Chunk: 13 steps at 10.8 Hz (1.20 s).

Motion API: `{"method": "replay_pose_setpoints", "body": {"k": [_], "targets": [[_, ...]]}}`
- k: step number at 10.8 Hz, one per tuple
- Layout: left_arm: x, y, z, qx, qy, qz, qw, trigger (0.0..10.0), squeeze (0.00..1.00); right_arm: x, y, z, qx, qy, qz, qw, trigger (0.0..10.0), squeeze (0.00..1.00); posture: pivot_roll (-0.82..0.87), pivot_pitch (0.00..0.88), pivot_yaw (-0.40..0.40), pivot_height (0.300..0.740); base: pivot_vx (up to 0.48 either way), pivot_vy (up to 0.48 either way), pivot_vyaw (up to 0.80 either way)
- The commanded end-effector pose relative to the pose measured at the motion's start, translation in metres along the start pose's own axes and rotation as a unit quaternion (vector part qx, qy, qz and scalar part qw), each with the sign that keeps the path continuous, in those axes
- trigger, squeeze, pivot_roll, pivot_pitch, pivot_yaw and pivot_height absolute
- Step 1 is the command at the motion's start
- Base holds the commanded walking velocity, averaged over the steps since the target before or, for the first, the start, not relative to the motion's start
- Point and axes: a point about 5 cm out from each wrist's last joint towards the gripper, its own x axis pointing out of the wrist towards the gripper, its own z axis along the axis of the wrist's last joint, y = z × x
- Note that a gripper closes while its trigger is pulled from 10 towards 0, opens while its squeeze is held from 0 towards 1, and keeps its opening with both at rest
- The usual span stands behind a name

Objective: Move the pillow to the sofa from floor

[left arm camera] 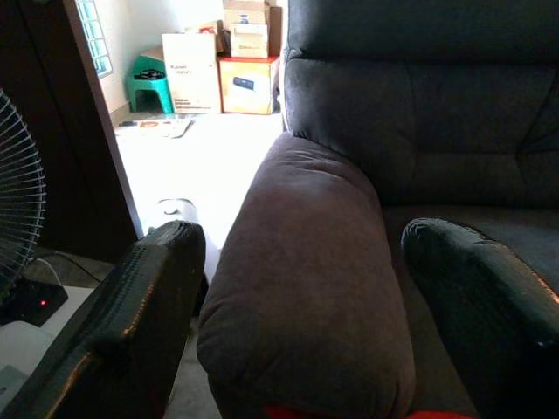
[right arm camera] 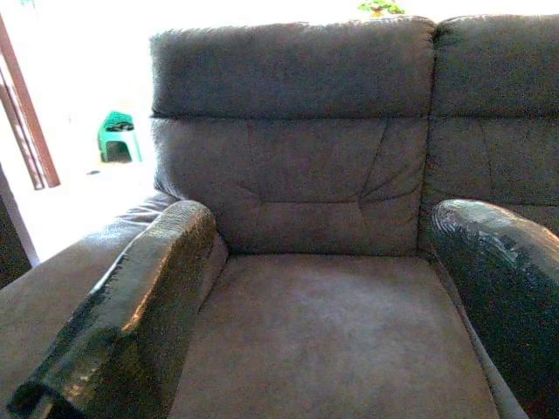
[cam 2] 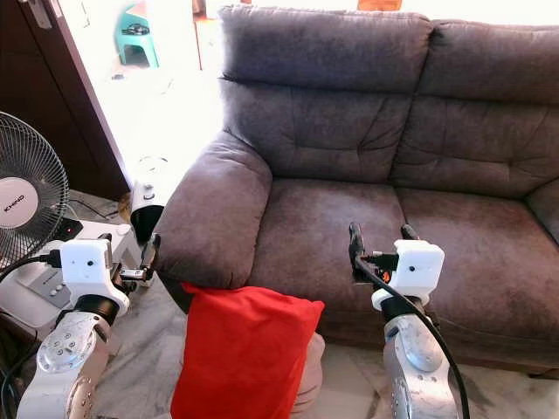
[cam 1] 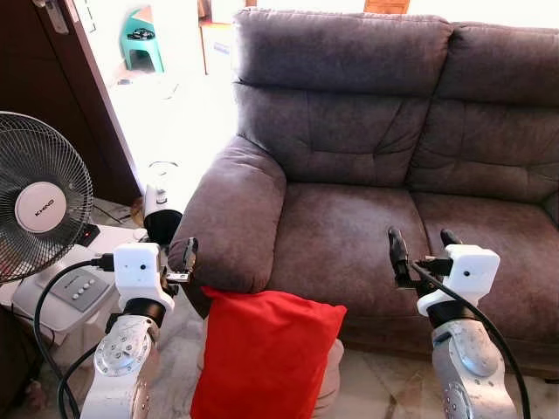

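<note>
A red pillow (cam 1: 262,358) stands upright on the floor against the front of the grey-brown sofa (cam 1: 349,236), just below its left armrest (cam 1: 231,223). A strip of its red top edge (left arm camera: 293,412) shows in the left wrist view under the armrest (left arm camera: 306,288). My left gripper (cam 1: 179,253) hovers open beside the armrest, up and to the left of the pillow, holding nothing. My right gripper (cam 1: 424,246) is open over the front of the seat cushion (right arm camera: 332,340), to the right of the pillow and above it. Both sofa seats are bare.
A standing fan (cam 1: 39,205) with a white base unit (cam 1: 70,297) and cables sits close on the left. A white and black cylinder (cam 1: 160,209) stands by the armrest. A pale round object (cam 1: 330,375) lies behind the pillow's lower right. Beyond the doorway are a green stool (cam 1: 140,39) and cardboard boxes (left arm camera: 249,70).
</note>
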Motion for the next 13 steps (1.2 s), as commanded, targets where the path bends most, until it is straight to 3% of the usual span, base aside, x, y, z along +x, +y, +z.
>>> {"method": "replay_pose_setpoints", "body": {"k": [1, 8, 13], "targets": [[0.0014, -0.0011, 0.0034, -0.004, -0.007, -0.001, 1.0, 10.0, 0.0, 0.0017, 0.002, -0.0013, -0.001, 0.006, 0.004, 1.0, 10.0, 0.0, 0.04, 0.026, -0.029, 0.704, 0.0, 0.0, 0.0], [0.0014, -0.0019, 0.0036, -0.004, -0.007, -0.004, 1.0, 10.0, 0.0, 0.0018, 0.0043, -0.0033, 0.002, 0.009, 0.007, 1.0, 10.0, 0.0, 0.05, 0.027, -0.03, 0.704, 0.0, 0.0, 0.0], [0.0016, -0.0018, 0.0027, -0.004, -0.005, -0.004, 1.0, 10.0, 0.0, 0.0019, 0.0064, -0.004, 0.002, 0.01, 0.011, 1.0, 10.0, 0.0, 0.05, 0.029, -0.032, 0.681, 0.0, 0.0, 0.0]]}}
